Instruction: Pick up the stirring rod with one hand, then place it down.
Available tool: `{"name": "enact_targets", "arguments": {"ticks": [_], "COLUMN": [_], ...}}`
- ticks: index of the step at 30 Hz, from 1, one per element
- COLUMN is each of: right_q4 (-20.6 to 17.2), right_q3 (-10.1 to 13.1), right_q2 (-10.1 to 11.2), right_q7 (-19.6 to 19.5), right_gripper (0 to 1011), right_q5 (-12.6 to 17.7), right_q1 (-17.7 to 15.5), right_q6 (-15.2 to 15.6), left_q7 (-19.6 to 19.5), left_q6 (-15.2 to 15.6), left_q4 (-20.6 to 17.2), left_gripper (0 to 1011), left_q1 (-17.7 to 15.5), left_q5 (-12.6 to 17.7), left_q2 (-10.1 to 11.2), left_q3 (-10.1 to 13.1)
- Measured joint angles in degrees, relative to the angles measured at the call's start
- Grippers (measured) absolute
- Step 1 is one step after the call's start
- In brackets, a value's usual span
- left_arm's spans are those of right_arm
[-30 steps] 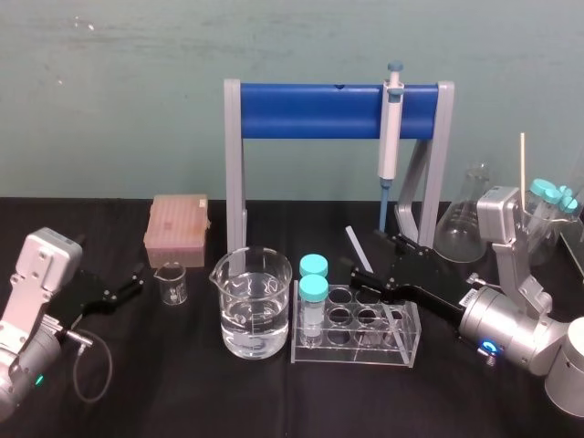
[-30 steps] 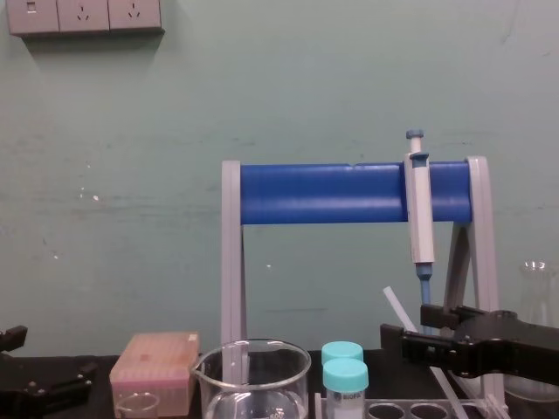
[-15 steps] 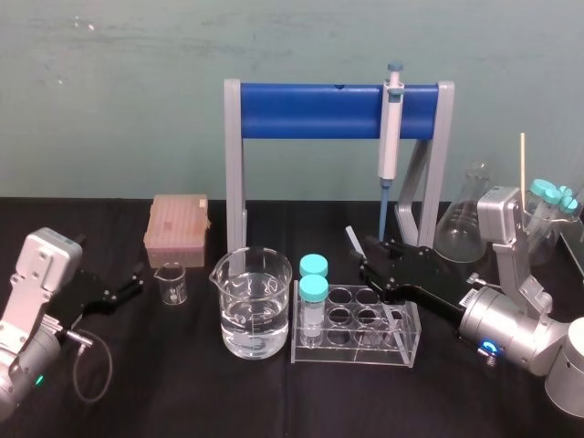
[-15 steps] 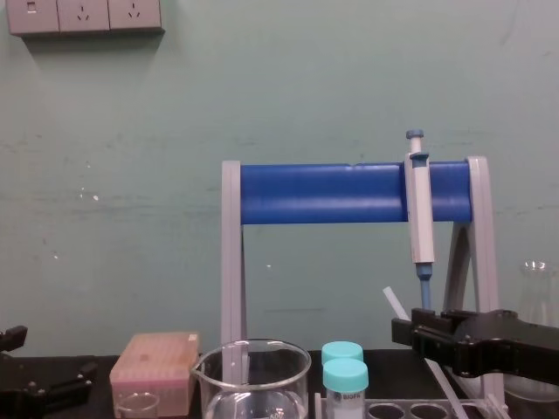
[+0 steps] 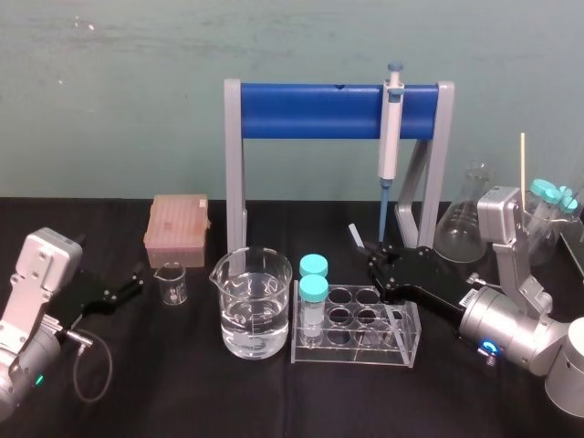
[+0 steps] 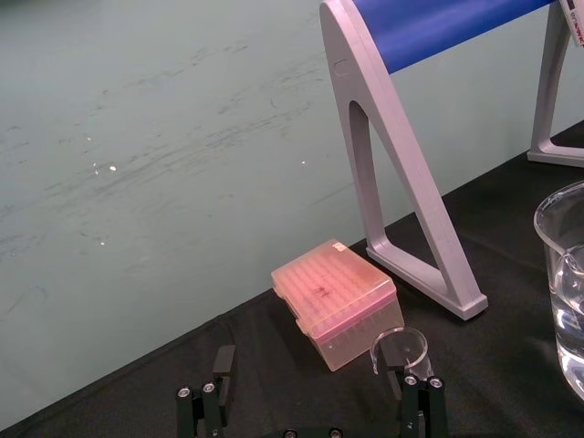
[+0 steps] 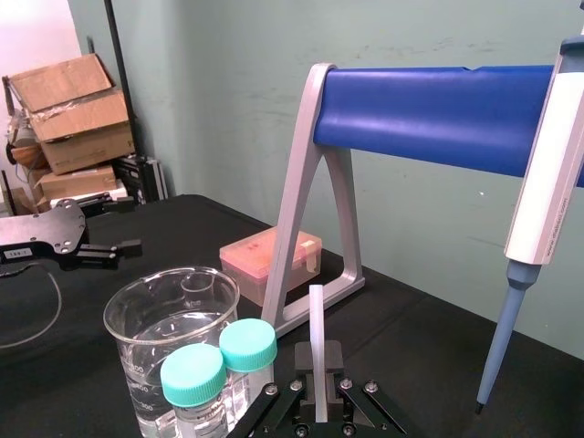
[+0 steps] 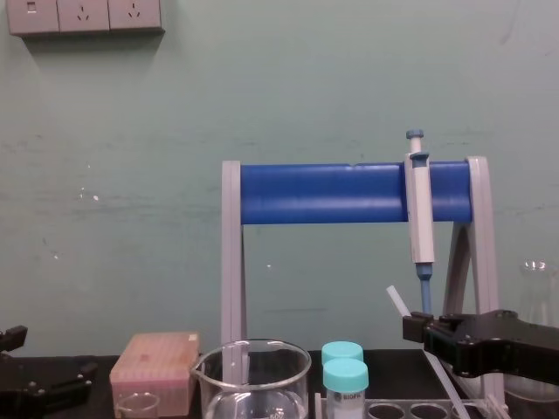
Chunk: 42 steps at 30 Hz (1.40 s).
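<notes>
The stirring rod (image 5: 355, 236) is a thin translucent stick leaning up out of the clear tube rack (image 5: 401, 352). Its top end pokes up just left of my right gripper (image 5: 376, 260). In the right wrist view the stirring rod (image 7: 316, 338) stands straight up between the black fingers of my right gripper (image 7: 318, 388), which is shut on it. In the chest view the rod (image 8: 397, 303) slants past the right gripper (image 8: 410, 330). My left gripper (image 5: 128, 285) rests open at the far left, near a small beaker (image 5: 171, 283).
A water-filled beaker (image 5: 254, 306) and two teal-capped tubes (image 5: 312, 274) stand just left of the rod. Behind is the blue-barred stand (image 5: 319, 110) with a hanging pipette (image 5: 390, 137). A pink tip box (image 5: 176, 228) sits back left, a flask (image 5: 467, 219) back right.
The right gripper's fingers have closed from wide open onto the stirring rod and drawn a little to the right. The left arm has not moved.
</notes>
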Motion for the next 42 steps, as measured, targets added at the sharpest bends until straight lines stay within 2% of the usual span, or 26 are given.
{"name": "enact_targets", "arguments": {"ticks": [9,14,17,18,23,24,25,27,28,30,31,34,35,38,42], "right_q4": [-0.12,-1.73,-3.5,-3.5,-4.98,-4.99,-4.99,-4.41,-3.62,-2.89,-1.82,0.05,0.05,2.07,3.27], "right_q3": [0.33,1.55,2.61,2.61,4.25,4.73,4.73,5.62,6.25,6.77,7.3,8.21,8.21,9.05,9.68], "right_q2": [-0.11,-0.4,-0.85,-0.85,-2.19,-2.65,-2.65,-3.47,-4.1,-4.65,-5.17,-6.14,-6.14,-7.03,-7.35], "right_q7": [-0.08,-1.59,-2.74,-2.74,-3.43,-3.42,-3.42,-3.31,-3.12,-2.94,-2.57,-1.49,-1.49,0.16,1.24], "right_gripper": [60,60,60,60,60,60,60,60,60,60,60,60,60,60,60], "right_q5": [-0.16,-2.3,-4.22,-4.22,-5.75,-6.06,-6.06,-6.39,-6.7,-6.95,-7.0,-6.45,-6.45,-4.43,-2.97], "right_q1": [-0.14,-0.48,-0.49,-0.49,0.18,0.37,0.37,0.56,0.56,0.53,0.4,0.02,0.02,-0.57,-1.36], "right_q6": [-0.33,-3.39,-6.78,-6.78,-11.56,-13.6,-13.6,-17.46,-20.82,-23.7,-26.6,-30.98,-30.98,-33.58,-33.96], "left_q7": [0.0,0.0,0.0,0.0,0.0,0.0,0.0,0.0,0.0,0.0,0.0,0.0,0.0,0.0,0.0], "left_q6": [0.0,0.0,0.0,0.0,0.0,0.0,0.0,0.0,0.0,0.0,0.0,0.0,0.0,0.0,0.0], "left_q4": [0.0,0.0,0.0,0.0,0.0,0.0,0.0,0.0,0.0,0.0,0.0,0.0,0.0,0.0,0.0], "left_gripper": [1000,1000,1000,1000,1000,1000,1000,1000,1000,1000,1000,1000,1000,1000,1000], "left_q1": [0.0,0.0,0.0,0.0,0.0,0.0,0.0,0.0,0.0,0.0,0.0,0.0,0.0,0.0,0.0], "left_q5": [0.0,0.0,0.0,0.0,0.0,0.0,0.0,0.0,0.0,0.0,0.0,0.0,0.0,0.0,0.0], "left_q2": [0.0,0.0,0.0,0.0,0.0,0.0,0.0,0.0,0.0,0.0,0.0,0.0,0.0,0.0,0.0], "left_q3": [0.0,0.0,0.0,0.0,0.0,0.0,0.0,0.0,0.0,0.0,0.0,0.0,0.0,0.0,0.0]}}
